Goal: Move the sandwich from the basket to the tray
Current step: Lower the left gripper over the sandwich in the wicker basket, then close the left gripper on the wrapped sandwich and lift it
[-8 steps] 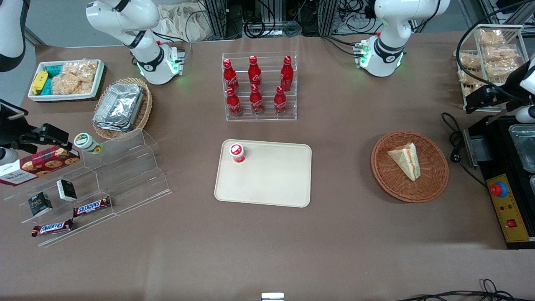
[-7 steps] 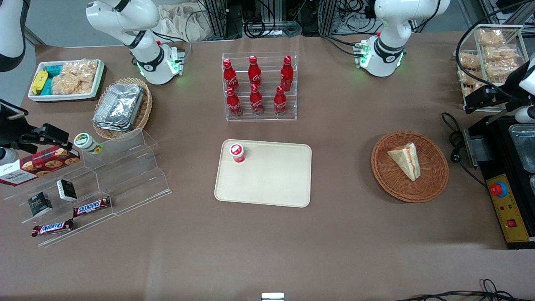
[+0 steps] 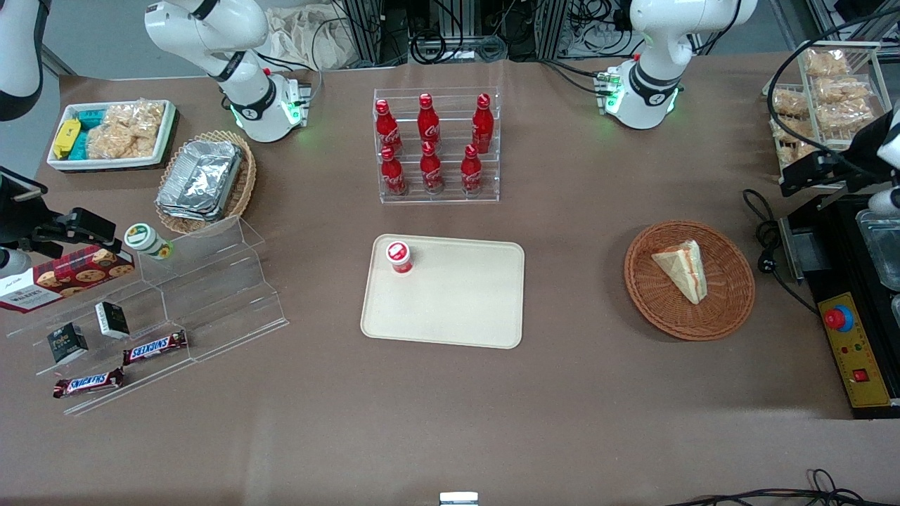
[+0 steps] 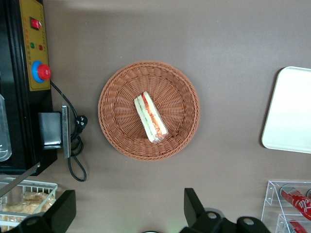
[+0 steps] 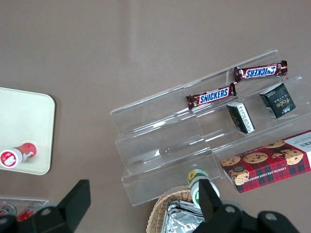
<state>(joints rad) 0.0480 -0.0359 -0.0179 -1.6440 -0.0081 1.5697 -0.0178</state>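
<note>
Well apart, the spread-fingered hand (image 4: pixel 126 213) hangs above the sandwich (image 4: pixel 150 118) lying in the basket (image 4: pixel 116 94).

Sandwich (image 3: pixel 682 269) (image 4: pixel 150 117): pale triangular wedge, red and green filling stripes along one edge, clear-wrapped; lies flat in basket, near middle; basket (image 3: pixel 690 280) (image 4: pixel 148 110): round, shallow, reddish-brown wicker, toward working arm's end of table; tray (image 3: pixel 444 291) (image 4: pixel 289 111): flat cream rectangle, rounded corners, low rim, mid-table, well apart from basket; gripper (image 4: pixel 126 209): high above basket, fingers spread wide, holding nothing.
</note>
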